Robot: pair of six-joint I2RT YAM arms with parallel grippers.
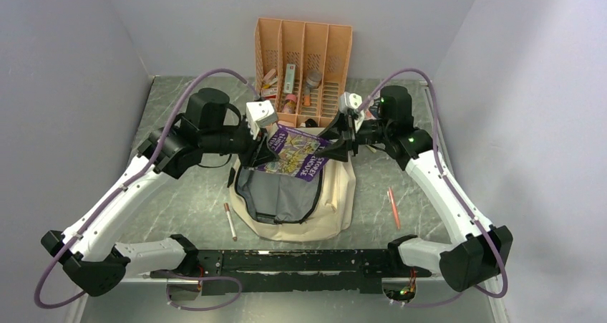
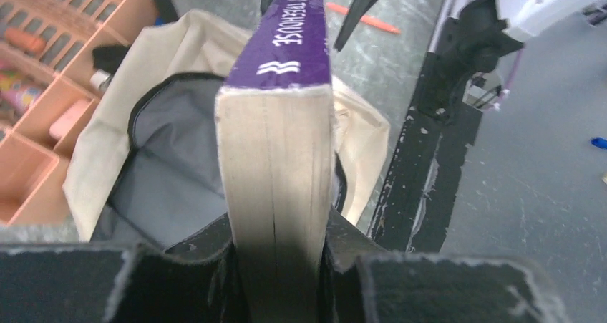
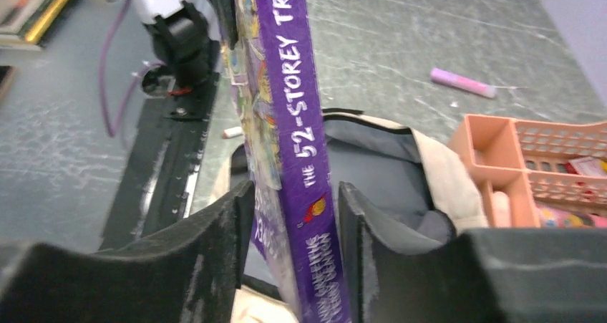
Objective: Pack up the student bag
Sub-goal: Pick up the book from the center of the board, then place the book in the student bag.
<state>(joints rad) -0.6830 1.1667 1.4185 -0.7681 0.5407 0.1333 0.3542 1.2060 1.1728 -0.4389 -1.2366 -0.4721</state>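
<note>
A purple paperback book (image 1: 293, 151) hangs tilted over the open mouth of the student bag (image 1: 336, 201), a cream backpack with grey lining (image 1: 275, 190) lying flat mid-table. My left gripper (image 1: 266, 140) is shut on the book's page edge (image 2: 275, 158), both fingers pressed against it. My right gripper (image 1: 331, 142) straddles the spine (image 3: 286, 108) from the other side, its jaws parted with a slim gap showing beside the spine. The bag's cream fabric (image 2: 164, 58) and grey inside (image 3: 372, 158) lie below the book.
An orange slotted desk organiser (image 1: 304, 58) with small items stands behind the bag. A white pen (image 1: 230, 220) lies left of the bag and an orange pencil (image 1: 392, 207) right of it. A pink marker (image 3: 462, 83) rests on the table. A black rail (image 1: 300, 262) spans the near edge.
</note>
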